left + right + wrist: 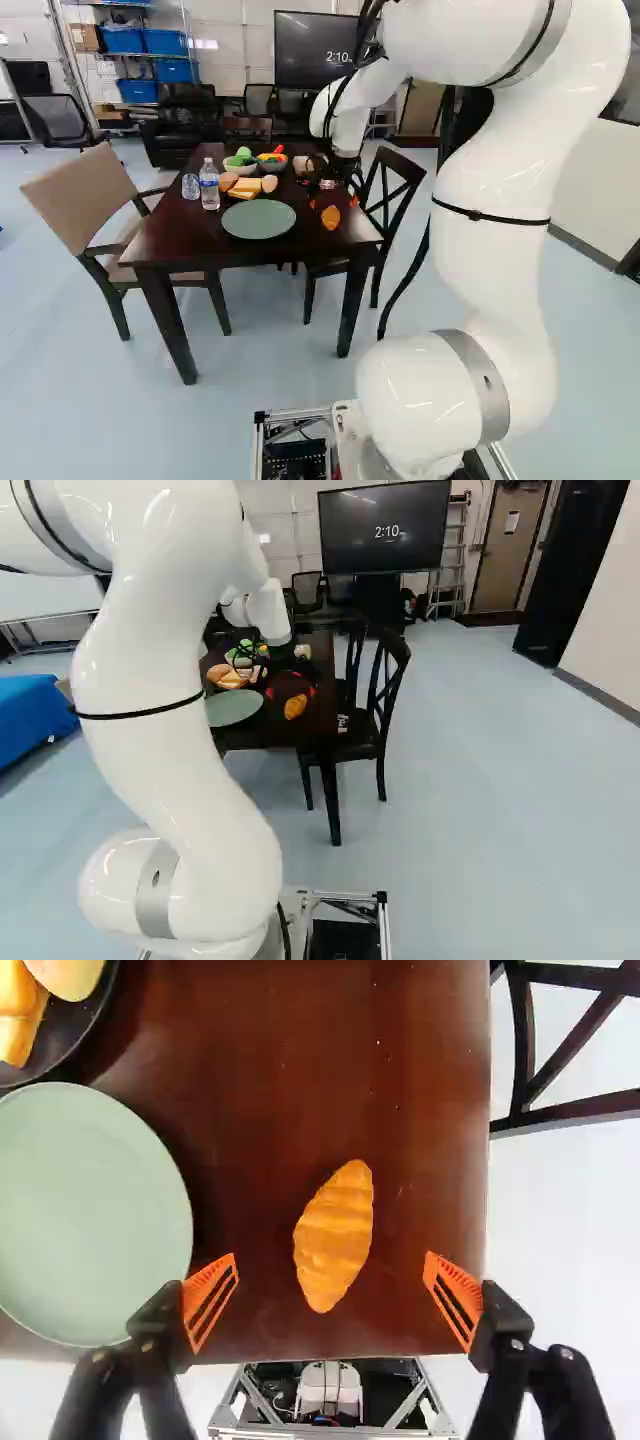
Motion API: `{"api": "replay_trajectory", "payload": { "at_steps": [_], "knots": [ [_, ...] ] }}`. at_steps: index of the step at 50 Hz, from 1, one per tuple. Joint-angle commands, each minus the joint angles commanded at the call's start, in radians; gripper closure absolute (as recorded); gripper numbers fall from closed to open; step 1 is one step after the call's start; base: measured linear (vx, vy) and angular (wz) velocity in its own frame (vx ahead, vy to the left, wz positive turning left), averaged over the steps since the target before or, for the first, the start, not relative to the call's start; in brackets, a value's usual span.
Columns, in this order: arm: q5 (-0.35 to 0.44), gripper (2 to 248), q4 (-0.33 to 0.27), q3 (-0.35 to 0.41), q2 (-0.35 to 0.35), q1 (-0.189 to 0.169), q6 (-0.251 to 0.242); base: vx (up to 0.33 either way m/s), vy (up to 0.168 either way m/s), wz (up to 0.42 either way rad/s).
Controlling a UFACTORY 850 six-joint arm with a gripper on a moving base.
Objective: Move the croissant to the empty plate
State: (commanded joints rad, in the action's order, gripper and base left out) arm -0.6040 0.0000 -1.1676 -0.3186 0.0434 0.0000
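"Seeing what, biggest first?"

"Seeing the counter point(170, 230), dark wood. Then the arm point(490, 210), white, bending out over it."

"Any seats?"

"Yes. Facing each other across the counter in the left base view: a tan chair point(85, 195) on the left and a black chair point(352, 745) with a crossed back on the right."

"And on the counter?"

"Starting with the plate point(90, 1210), round, pale green and bare, close to the near edge. Just past it, a dark dish point(62, 1045) of bread and yellow pieces. Farther back, two bowls point(240, 170) of bright play food, with a clear bottle point(209, 188) at the left of the dish in the left base view."

"Now the pincer point(333, 202). Gripping anything?"

"No, holding nothing. Spread wide in the wrist view, with one orange pad point(210, 1300) to each side of the croissant point(335, 1235) and a gap at both."

"So, where to find the croissant?"

"Lying on the counter near its front edge, between the fingers and reaching a little ahead of their tips. Apart from the plate, to its right in the left base view."
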Motion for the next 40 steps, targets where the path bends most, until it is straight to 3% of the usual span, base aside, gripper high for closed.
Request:
{"api": "replay_trajectory", "payload": {
  "at_steps": [40],
  "knots": [
    [0.000,3,0.000,-0.014,-0.057,0.000,0.000,0.000,0.000,0.000]
  ]
}}
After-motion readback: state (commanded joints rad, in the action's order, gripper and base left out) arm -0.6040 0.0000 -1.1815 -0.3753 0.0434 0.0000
